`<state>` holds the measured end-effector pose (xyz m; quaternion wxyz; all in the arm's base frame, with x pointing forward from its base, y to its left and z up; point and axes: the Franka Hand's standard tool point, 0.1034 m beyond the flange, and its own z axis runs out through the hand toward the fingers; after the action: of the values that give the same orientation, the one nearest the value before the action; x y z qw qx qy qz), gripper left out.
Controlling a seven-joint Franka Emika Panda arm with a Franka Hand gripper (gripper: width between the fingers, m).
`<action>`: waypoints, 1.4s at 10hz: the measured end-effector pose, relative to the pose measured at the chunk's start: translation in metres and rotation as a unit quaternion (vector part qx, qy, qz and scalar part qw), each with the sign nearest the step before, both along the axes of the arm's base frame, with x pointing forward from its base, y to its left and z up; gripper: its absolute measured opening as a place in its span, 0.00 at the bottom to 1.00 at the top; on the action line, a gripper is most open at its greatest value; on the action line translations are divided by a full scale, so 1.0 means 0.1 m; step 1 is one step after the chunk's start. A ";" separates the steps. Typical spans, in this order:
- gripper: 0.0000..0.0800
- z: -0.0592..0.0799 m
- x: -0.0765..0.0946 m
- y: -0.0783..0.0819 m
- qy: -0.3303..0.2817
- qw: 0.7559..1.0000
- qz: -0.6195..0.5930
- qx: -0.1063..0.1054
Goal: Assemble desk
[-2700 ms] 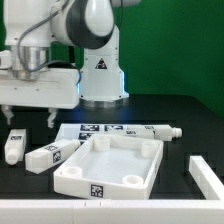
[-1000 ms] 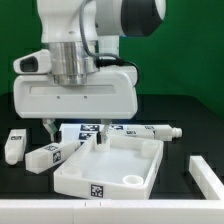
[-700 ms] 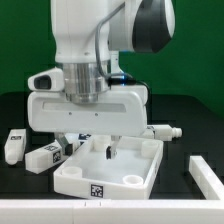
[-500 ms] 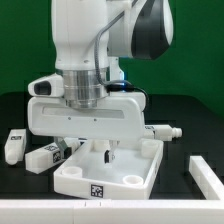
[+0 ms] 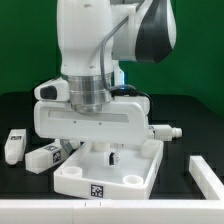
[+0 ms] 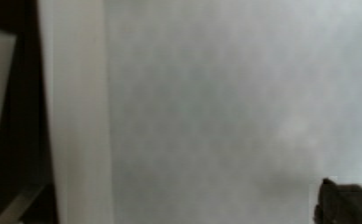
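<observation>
Nearest in the exterior view is the front bar of a white frame, then the front wall of the white tray-like top (image 5: pixel 75 180). It lies flat on the black desk (image 5: pixel 25 185) with its open side up. A black-and-white tag sits on that wall, and a round socket shows in the near corner toward the exterior view's right. Off to that side, apart from the top, lies the side bar of the white frame. On the exterior view's left lie two parts: a slanted leg block (image 5: pixel 45 156) just beside the top's corner, tag upward, and an outer leg block (image 5: pixel 12 147) farther out.

A little deeper, one finger reaches down inside the top's raised rim, over its floor, and the other outside it. They stand wide apart with the top's left side wall between them (whether the inner tip touches the floor I cannot tell). The wrist view, very close and blurred, shows almost only a pale white surface, with a dark strip along one edge and a dark finger tip (image 6: pixel 348 202) in a corner.

Above the fingers, the broad white wrist housing (image 5: pixel 90 115) hides the top's back wall. Behind it, on the exterior view's right, a rear leg block (image 5: pixel 160 130) lies across the desk with a peg at its end. Farthest back is the green backdrop (image 5: pixel 20 40).
</observation>
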<state>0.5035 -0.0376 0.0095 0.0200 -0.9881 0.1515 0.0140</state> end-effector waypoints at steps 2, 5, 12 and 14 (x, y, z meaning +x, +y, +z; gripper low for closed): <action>0.67 0.00 0.00 0.00 0.000 1.000 0.000 0.000; 0.27 0.00 0.00 0.00 0.000 1.000 0.000 0.000; 0.06 0.05 0.02 0.03 0.060 0.991 -0.117 0.020; 0.06 0.04 0.03 0.03 0.053 0.993 -0.106 0.019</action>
<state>0.5065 -0.0344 0.0139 0.0316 -0.9639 0.2556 0.0673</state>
